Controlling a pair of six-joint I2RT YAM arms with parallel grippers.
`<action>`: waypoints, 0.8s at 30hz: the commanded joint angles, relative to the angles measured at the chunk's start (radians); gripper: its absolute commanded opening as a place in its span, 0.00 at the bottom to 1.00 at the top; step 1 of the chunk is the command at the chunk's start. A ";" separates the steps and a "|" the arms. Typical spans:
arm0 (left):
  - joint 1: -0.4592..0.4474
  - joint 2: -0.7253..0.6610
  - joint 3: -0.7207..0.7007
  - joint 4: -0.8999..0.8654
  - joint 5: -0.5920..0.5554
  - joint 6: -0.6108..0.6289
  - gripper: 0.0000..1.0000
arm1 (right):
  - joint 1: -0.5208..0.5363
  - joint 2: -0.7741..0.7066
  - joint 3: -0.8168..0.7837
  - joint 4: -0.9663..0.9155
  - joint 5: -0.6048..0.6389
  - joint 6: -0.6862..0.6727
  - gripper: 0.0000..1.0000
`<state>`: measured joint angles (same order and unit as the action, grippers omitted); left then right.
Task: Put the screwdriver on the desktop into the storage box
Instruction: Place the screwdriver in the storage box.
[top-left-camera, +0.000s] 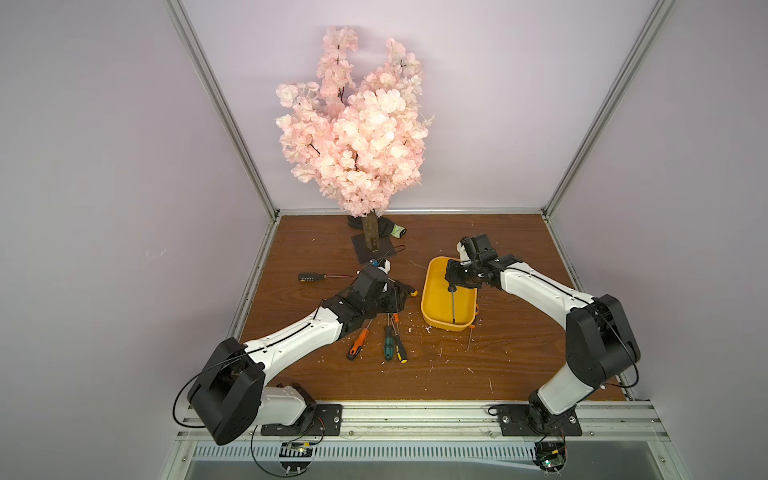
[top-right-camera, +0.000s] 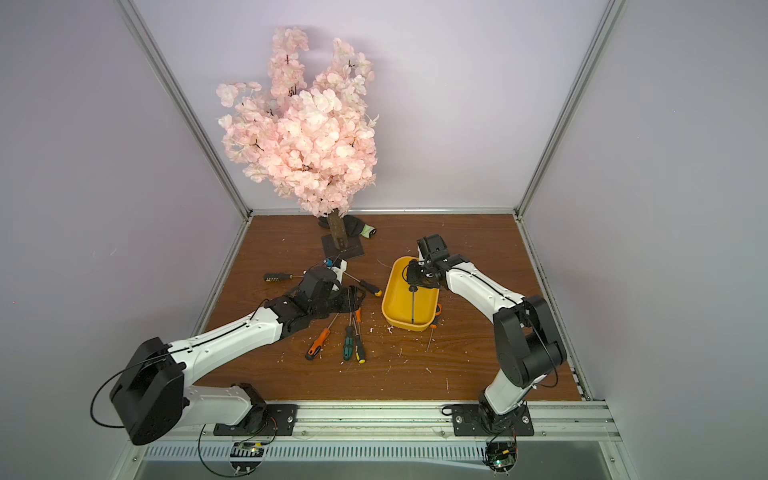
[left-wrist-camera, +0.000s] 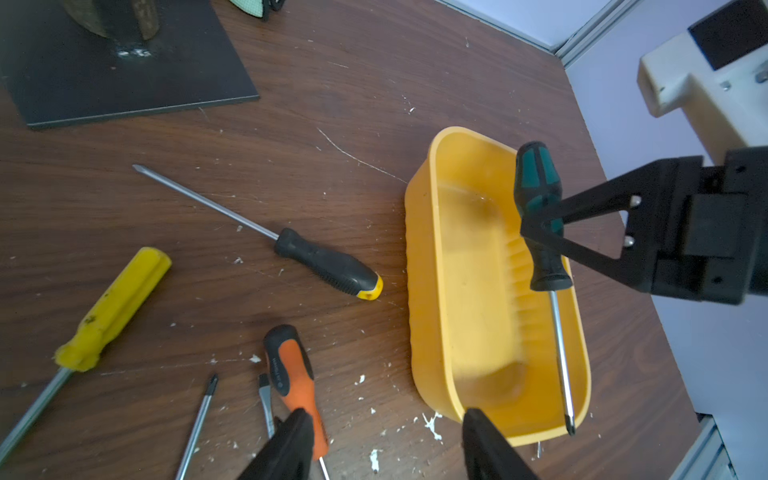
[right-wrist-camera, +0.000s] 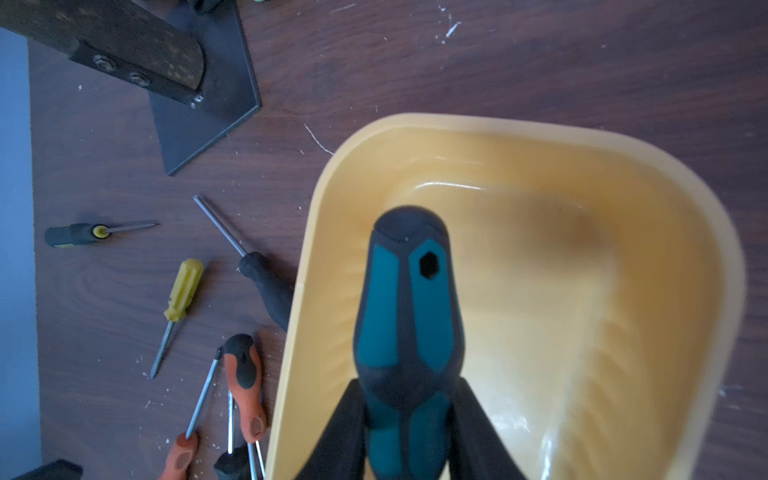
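Right gripper (right-wrist-camera: 409, 415): clamped on teal-handled screwdriver (left-wrist-camera: 538, 187), held over storage box (left-wrist-camera: 419, 291). Shaft slants down inside, tip by the near end wall; contact unclear. Left gripper (left-wrist-camera: 386, 444): jaws apart, above orange-handled screwdriver (left-wrist-camera: 291, 374) lying on desktop (left-wrist-camera: 353, 83). Black-handled screwdriver (left-wrist-camera: 328, 266) lies just beside the box wall. Yellow-handled screwdriver (left-wrist-camera: 112, 307) farther out; tree base plate (left-wrist-camera: 124, 75) beyond.

Teal-handled screwdriver (left-wrist-camera: 547, 270) slants tip-down over yellow storage box (left-wrist-camera: 419, 291) on desktop (left-wrist-camera: 332, 104)

Illegible small print on the orange-handled screwdriver (left-wrist-camera: 296, 384)
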<state>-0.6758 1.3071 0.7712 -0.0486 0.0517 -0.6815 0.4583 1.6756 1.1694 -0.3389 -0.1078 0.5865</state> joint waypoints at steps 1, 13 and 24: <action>0.014 -0.038 -0.020 -0.043 -0.035 -0.001 0.61 | 0.009 0.032 0.041 0.088 -0.020 0.054 0.24; 0.033 -0.126 -0.077 -0.063 -0.056 -0.007 0.63 | 0.023 0.184 0.093 0.196 0.005 0.147 0.24; 0.036 -0.144 -0.092 -0.065 -0.060 -0.018 0.63 | 0.037 0.250 0.125 0.209 0.006 0.173 0.33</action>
<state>-0.6518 1.1748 0.6868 -0.0952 0.0120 -0.6899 0.4870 1.9400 1.2579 -0.1627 -0.1101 0.7410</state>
